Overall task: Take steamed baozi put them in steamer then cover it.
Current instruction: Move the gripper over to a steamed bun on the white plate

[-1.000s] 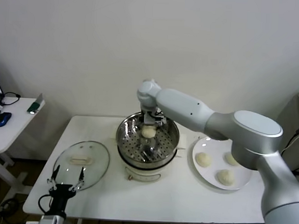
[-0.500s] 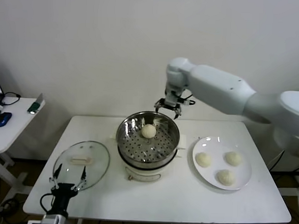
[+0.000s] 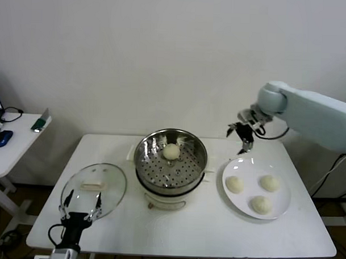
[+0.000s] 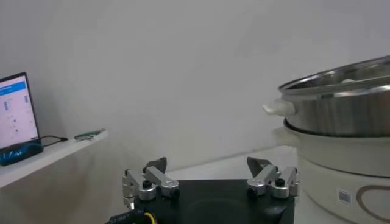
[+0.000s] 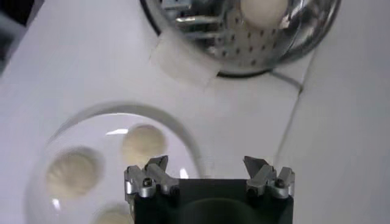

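So far one bun is in. Left gripper [image 3: 79, 204], jaws apart, idles by the clear glass cover [image 3: 94, 190]; the steel steamer [image 3: 171, 159] holds one cream-white baozi [image 3: 171, 151] — three wait on the white plate [image 3: 237, 168] under the empty, spread right gripper [image 3: 241, 133].

Head camera looks down over the whole table [image 3: 215, 233]; both wrist cameras, closer in, share its steamer [image 3: 170, 163].
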Controlling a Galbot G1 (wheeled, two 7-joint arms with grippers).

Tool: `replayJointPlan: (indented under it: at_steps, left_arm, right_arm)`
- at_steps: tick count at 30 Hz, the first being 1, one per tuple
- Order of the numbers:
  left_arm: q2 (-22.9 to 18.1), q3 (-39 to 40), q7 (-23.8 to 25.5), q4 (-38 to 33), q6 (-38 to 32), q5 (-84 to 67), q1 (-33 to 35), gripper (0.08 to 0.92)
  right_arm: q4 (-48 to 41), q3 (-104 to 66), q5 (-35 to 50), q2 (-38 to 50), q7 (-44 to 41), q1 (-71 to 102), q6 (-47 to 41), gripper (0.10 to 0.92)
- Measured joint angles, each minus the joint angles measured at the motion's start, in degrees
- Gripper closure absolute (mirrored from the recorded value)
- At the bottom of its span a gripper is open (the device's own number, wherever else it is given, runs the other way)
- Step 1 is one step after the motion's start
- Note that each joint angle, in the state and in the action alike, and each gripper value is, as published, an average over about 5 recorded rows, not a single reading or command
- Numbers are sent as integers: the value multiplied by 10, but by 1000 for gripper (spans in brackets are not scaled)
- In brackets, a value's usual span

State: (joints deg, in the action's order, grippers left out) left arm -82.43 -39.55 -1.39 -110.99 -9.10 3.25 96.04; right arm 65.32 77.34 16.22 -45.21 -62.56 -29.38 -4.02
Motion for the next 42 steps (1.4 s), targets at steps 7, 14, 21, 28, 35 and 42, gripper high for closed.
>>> replayJointPlan:
  at_steps: [7,14,21,28,35,42]
  left_arm:
    - [-2,-2,0,5,0,0,0,177]
    - [-3,-2,0,13,-1,0,-4,177]
    - [-2,-2,0,18,-2,-1,-5,177]
    - [-2,-1,0,20,-4,-2,-3,177]
    - [-2,-2,0,20,-5,-2,-3,177]
    - [-2,-1,0,18,-5,-1,-2,177]
  right_arm:
    - [-28,-48,-22,5,4,81,-38,203]
    - [-53,-90,-39,-14,11,148,-60,203]
    - [-76,-116,-54,-37,15,186,-70,203]
    - [-98,-131,-64,-53,16,207,-72,203]
    - [-112,-142,-69,-60,16,217,-72,289]
    - [-114,-147,-64,-58,16,216,-73,350]
